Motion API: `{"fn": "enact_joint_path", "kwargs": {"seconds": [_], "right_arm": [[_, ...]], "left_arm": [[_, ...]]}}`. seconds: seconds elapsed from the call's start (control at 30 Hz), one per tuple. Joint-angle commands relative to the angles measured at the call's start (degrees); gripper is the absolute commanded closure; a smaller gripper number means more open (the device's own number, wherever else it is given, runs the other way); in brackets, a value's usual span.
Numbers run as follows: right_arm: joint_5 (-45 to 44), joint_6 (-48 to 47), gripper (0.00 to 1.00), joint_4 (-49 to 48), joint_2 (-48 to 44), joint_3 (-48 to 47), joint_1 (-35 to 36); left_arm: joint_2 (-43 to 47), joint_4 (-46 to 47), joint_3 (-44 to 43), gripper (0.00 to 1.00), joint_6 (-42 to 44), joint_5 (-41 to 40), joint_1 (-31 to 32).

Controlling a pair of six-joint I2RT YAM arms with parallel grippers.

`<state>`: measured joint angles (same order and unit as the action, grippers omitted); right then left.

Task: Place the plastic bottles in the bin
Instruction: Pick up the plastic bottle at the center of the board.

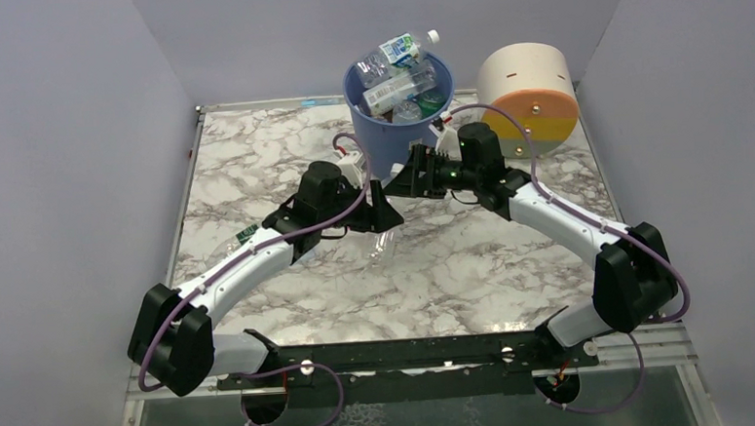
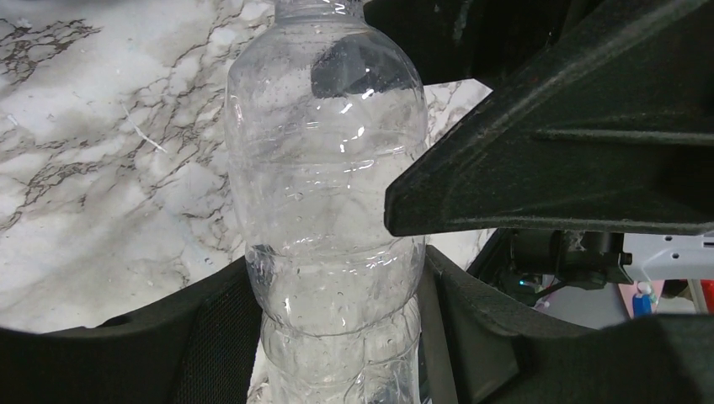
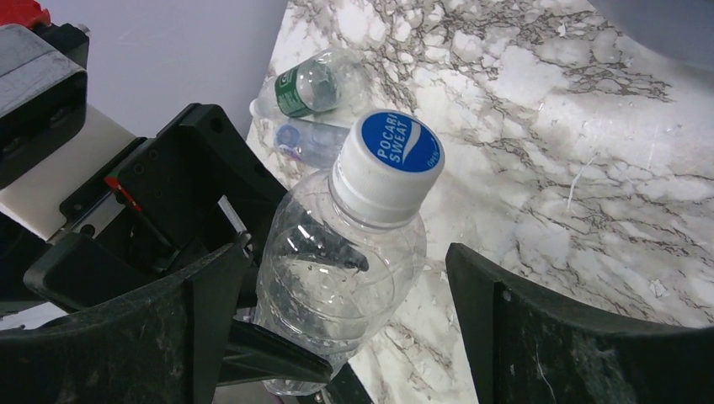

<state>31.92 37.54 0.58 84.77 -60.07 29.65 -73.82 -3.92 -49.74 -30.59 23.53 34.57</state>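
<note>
My left gripper (image 1: 385, 215) is shut on a clear, label-less plastic bottle (image 1: 385, 247) and holds it above the marble table in front of the blue bin (image 1: 381, 140). In the left wrist view the jaws (image 2: 337, 265) press both sides of the bottle (image 2: 328, 168). My right gripper (image 1: 398, 183) is open around the upper part of the same bottle (image 3: 337, 286), which has a white and blue cap (image 3: 387, 160). Its left finger (image 3: 168, 320) is close to the bottle and its right finger (image 3: 572, 337) stands apart. Several bottles (image 1: 400, 70) fill the bin to above its rim.
Two more bottles lie on the table by the wall, one with a green label (image 3: 316, 84) and one beside it (image 3: 307, 143). The cream drum with orange and yellow bands (image 1: 529, 98) stands right of the bin. Grey walls enclose the table.
</note>
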Motion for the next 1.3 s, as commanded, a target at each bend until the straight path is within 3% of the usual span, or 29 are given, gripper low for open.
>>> {"fn": "enact_joint_path", "kwargs": {"seconds": [0.0,0.37,0.57,0.77,0.83,0.87,1.27], "right_arm": [[2.33,0.87,0.08,-0.58,0.54,-1.45,0.32],[4.71,1.66,0.2,-2.26,1.13,-0.34,0.48],[5.0,1.62,0.33,-2.64,0.97,-0.09,0.49],[4.91,1.48,0.41,-2.68,1.17,-0.13,0.45],[4.84,1.48,0.43,-2.77,1.16,-0.22,0.56],[4.86,1.41,0.43,-2.71,1.25,-0.35,0.58],[2.81,-0.29,0.44,0.03,1.19,-3.93,0.5]], "left_arm": [[1.29,2.78,-1.59,0.37,0.68,1.72,0.97],[0.5,4.93,-2.22,0.36,0.34,1.41,1.9],[-0.33,5.12,-3.59,0.35,0.44,1.54,2.08],[-0.66,4.63,-4.46,0.23,0.65,1.3,2.18],[-0.62,3.93,-4.78,0.03,1.06,0.94,2.19],[-0.58,3.58,-4.98,0.01,1.21,0.71,2.22],[5.37,-7.79,-11.04,0.01,4.75,-6.6,2.17]]}}
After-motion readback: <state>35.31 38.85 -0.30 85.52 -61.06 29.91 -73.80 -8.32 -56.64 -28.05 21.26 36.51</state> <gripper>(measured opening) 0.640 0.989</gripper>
